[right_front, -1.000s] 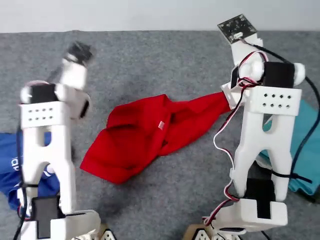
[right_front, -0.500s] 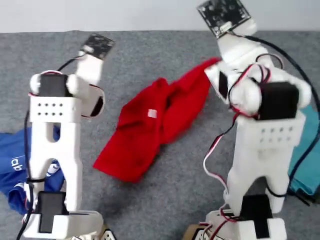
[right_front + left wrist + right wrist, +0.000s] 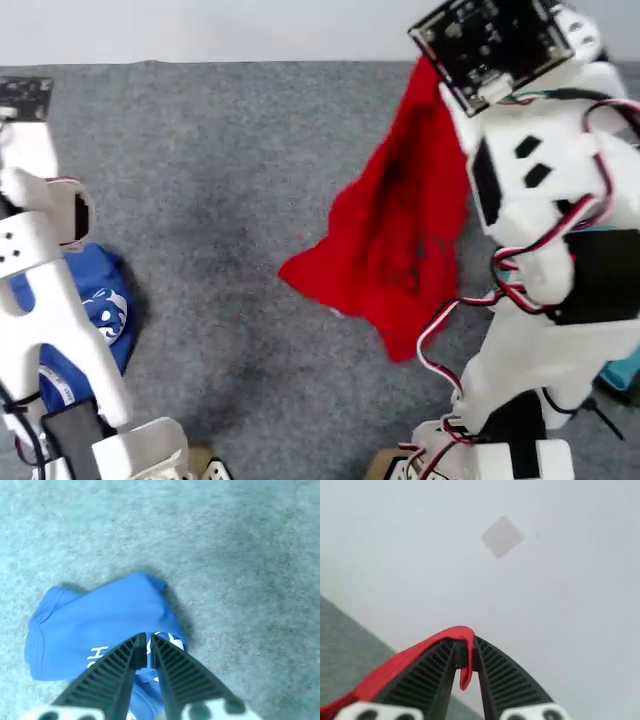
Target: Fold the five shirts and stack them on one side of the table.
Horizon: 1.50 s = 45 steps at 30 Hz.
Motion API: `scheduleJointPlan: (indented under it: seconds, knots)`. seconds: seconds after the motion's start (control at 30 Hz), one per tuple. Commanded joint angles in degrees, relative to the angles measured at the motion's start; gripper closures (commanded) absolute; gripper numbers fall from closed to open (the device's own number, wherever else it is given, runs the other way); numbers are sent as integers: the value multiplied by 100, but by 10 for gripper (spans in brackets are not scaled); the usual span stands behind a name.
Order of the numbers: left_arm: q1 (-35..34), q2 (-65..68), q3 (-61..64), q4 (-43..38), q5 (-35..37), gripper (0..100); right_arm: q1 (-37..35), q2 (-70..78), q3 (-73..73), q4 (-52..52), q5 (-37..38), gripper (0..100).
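Note:
A red shirt (image 3: pixel 400 220) hangs in the air off the raised right arm, its lower folds dangling over the grey table (image 3: pixel 230 200). In the right wrist view my right gripper (image 3: pixel 465 649) is shut on a red edge of that shirt (image 3: pixel 395 665), pointing up toward a pale wall. A crumpled blue shirt (image 3: pixel 85 320) with white print lies at the table's left, beside the left arm. My left gripper (image 3: pixel 146 645) is shut with nothing in it, hovering above the blue shirt (image 3: pixel 100 625).
A teal shirt (image 3: pixel 622 375) peeks out at the right edge behind the right arm. The grey felt table runs bare through its middle and far side. A small square plate (image 3: pixel 502 536) is on the wall.
The right arm has swung up and lifted the red shirt off the table. The left arm has pulled back to the left, over the blue shirt.

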Motion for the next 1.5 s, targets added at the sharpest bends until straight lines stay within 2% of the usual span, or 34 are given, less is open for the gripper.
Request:
scheduleJointPlan:
  seconds: [0.0,0.23,0.43,0.57,0.67,0.97,1.13,1.27,1.47]
  knots:
    - [-123,-273,-119,141,-105,967,136,-295,-229,-374,598,988]
    - [-141,-281,180,141,-79,968,-382,-488,-246,-1051,1468,988]
    - [-431,-281,215,141,-97,968,-681,-453,-202,-1789,2400,988]
    - [-475,-281,242,141,-97,968,-690,-277,-211,-2360,2514,988]
    - [-431,-378,251,149,-97,968,-857,-171,-211,-2378,2514,988]
    - [914,-1697,1042,105,-105,968,-1648,295,-211,-848,2514,988]
    - [1231,-2101,1763,97,-97,968,-1947,699,-211,198,2505,988]
    - [1512,-2295,2132,97,-176,968,-1851,1121,-211,1253,2488,988]
    - [2602,-2330,2519,-132,-308,968,-1024,1903,-211,2290,2479,988]
